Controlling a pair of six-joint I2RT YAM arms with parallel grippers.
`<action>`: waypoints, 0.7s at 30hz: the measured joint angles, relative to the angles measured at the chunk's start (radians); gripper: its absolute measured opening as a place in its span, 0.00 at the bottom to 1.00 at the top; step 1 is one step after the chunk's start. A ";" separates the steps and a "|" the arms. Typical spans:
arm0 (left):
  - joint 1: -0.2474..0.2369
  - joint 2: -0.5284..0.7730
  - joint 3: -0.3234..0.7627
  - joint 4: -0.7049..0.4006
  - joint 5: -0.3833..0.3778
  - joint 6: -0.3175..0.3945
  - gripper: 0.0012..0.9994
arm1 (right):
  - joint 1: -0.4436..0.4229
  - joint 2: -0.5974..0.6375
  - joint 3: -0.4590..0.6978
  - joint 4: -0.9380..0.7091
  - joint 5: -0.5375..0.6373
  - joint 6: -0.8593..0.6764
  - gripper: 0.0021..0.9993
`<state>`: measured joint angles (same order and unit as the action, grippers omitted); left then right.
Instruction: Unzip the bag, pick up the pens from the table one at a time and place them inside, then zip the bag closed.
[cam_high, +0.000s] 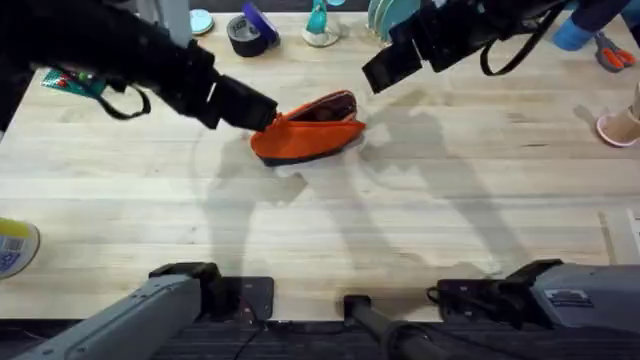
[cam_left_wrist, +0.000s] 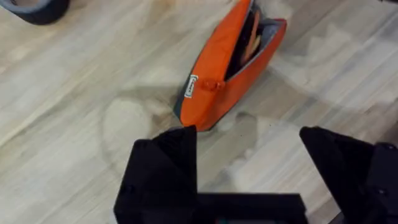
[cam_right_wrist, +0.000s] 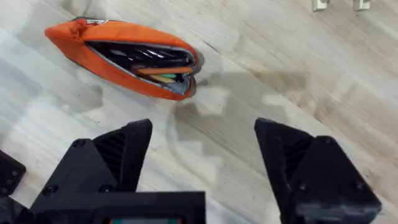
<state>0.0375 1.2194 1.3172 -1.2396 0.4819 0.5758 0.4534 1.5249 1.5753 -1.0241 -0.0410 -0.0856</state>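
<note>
The orange bag (cam_high: 308, 128) lies on the wooden table (cam_high: 420, 210), its zipper partly open. Pens lie inside it: an orange pen (cam_right_wrist: 163, 70) and a dark one beside it show through the opening, and the orange barrel (cam_left_wrist: 252, 38) shows again in the left wrist view. My left gripper (cam_high: 262, 112) hangs open just at the bag's left end (cam_left_wrist: 193, 102), with the black fingers (cam_left_wrist: 163, 168) spread and nothing between them. Up and to the right of the bag (cam_right_wrist: 118, 53), my right gripper (cam_high: 385, 62) is open and apart from it.
A roll of dark tape (cam_high: 245, 35) and a teal item (cam_high: 318, 25) stand at the back of the table. Scissors (cam_high: 610, 50) and a pink object (cam_high: 620, 125) lie at the far right. A yellow and white container sits at the left edge.
</note>
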 joint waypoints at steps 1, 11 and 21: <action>0.014 -0.007 -0.014 0.001 0.014 0.009 1.00 | 0.000 0.000 0.000 0.000 0.000 0.000 1.00; 0.207 -0.065 -0.171 0.025 0.146 0.179 1.00 | 0.000 0.000 0.000 0.000 0.000 0.000 1.00; 0.425 -0.061 -0.299 0.108 0.326 0.489 1.00 | 0.000 0.000 0.000 0.000 0.000 0.000 1.00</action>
<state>0.4629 1.1589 1.0178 -1.1321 0.8080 1.0646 0.4534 1.5249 1.5753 -1.0238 -0.0410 -0.0860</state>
